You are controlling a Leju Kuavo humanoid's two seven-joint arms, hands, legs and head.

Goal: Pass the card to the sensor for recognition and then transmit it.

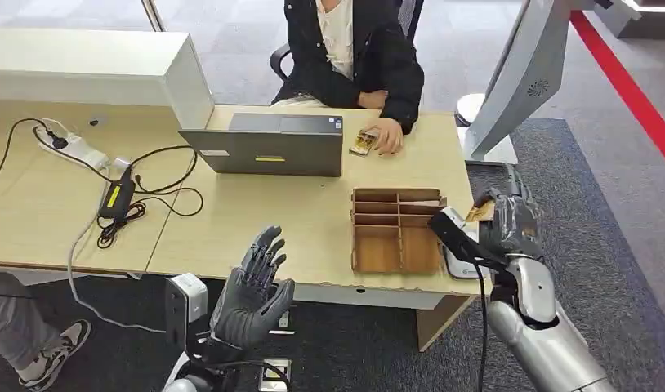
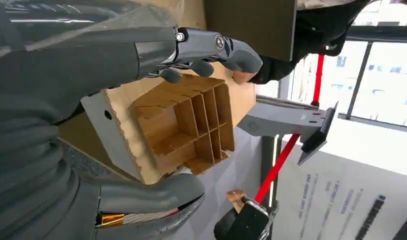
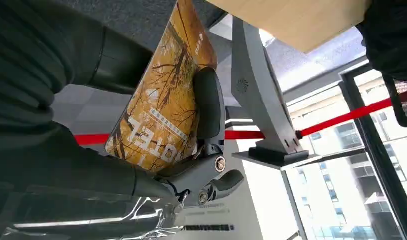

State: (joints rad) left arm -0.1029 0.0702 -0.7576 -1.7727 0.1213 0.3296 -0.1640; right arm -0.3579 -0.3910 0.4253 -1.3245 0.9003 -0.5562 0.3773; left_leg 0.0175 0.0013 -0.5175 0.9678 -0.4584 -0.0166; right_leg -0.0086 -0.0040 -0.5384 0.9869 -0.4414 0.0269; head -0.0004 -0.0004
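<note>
Desk with compartmented wooden tray

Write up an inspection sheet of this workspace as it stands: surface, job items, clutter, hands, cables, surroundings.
Surface: light wooden desk.
Job's things: yellow-orange printed card gripped in the right hand off the desk's right end; flat white device, possibly the sensor, at the desk's right edge beside a wooden divided tray; a second card lies under a seated person's hand.
Clutter: open laptop.
Hands: left hand raised in front of the desk, fingers apart, holding nothing.
Cables: power strip, black adapter and looped leads at left.
Surroundings: grey stand, red floor stripe.
</note>
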